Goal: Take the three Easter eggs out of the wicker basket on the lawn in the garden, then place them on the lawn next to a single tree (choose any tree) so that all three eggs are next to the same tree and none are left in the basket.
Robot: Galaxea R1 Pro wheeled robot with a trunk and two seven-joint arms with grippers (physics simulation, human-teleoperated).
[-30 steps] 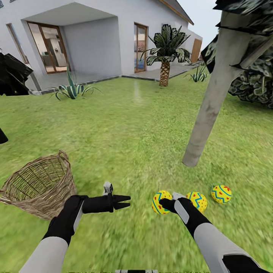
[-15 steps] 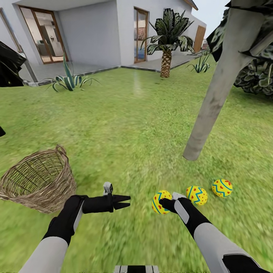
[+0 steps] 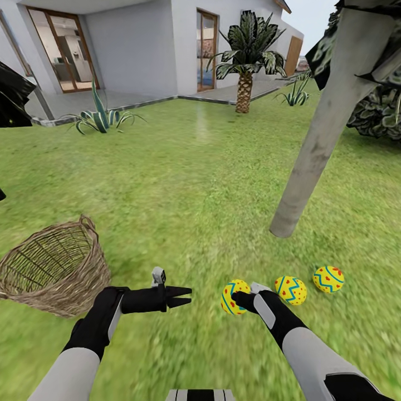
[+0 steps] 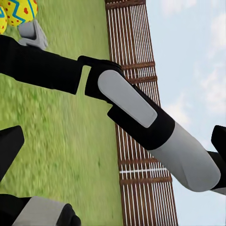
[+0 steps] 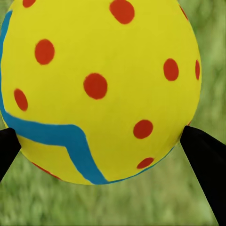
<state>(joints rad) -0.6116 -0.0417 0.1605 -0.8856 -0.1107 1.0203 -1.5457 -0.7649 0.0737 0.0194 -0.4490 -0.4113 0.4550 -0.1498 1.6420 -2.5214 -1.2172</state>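
A yellow Easter egg (image 3: 233, 297) (image 5: 99, 89) with red dots and a blue zigzag sits between the fingertips (image 5: 203, 160) of my right gripper (image 3: 240, 298), which is shut on it low over the lawn (image 3: 195, 184). Two more Easter eggs (image 3: 290, 289) (image 3: 328, 278) lie on the grass to its right, near the foot of the pale grey tree trunk (image 3: 303, 167). The wicker basket (image 3: 55, 273) stands tilted at the left; no egg shows inside. My left gripper (image 3: 186, 296) hovers open between basket and eggs, holding nothing.
A white house with glass doors (image 3: 72, 55) stands at the back, with a small palm (image 3: 244, 67) and spiky plants (image 3: 100, 120) before it. Dark foliage (image 3: 14, 94) hangs at the left. A slatted wooden fence (image 4: 141, 94) shows in the left wrist view.
The whole picture has shifted a little, so the camera moved. Both arms keep their pose, the right gripper still shut on its egg.
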